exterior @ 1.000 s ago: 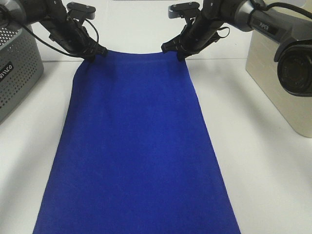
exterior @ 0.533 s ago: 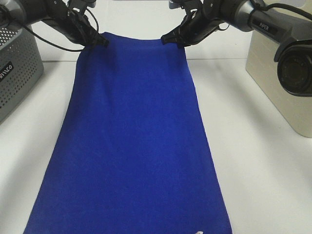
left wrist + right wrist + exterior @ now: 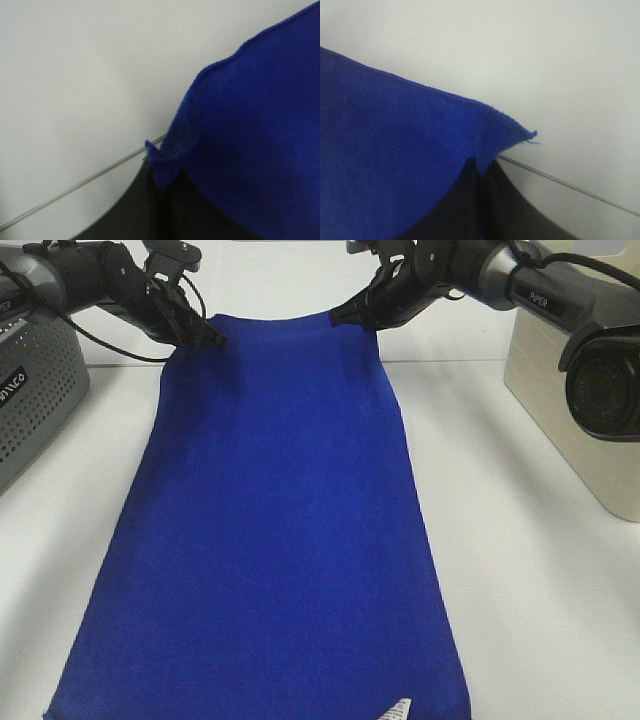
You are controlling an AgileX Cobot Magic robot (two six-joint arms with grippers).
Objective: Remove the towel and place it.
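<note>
Towel [image 3: 270,530], a long rectangle of deep royal-blue cloth with a fine, soft nap, lies stretched down the middle of the white table [image 3: 540,620], its far short edge lifted off the surface and its near edge spread wider at the front of the exterior view. A small white label [image 3: 397,710] sticks up at that near edge, towards the right. The left gripper [image 3: 212,340], black and slim-fingered, is pinched onto the far left corner; in the left wrist view the stitched hem curls into a little fold right where the dark fingers [image 3: 150,210] meet with cloth between them. The right gripper [image 3: 345,316] grips the far right corner the same way, its fingers [image 3: 485,200] pressed together on the fabric, the corner poking out in a frayed point with a loose thread. Between the two grips the far edge runs nearly straight. A grey perforated basket [image 3: 30,390] stands at the left edge of the table, well apart from the towel, and a smooth beige box [image 3: 560,400] stands at the right. The round black joint of the right arm sits in front of the box.
</note>
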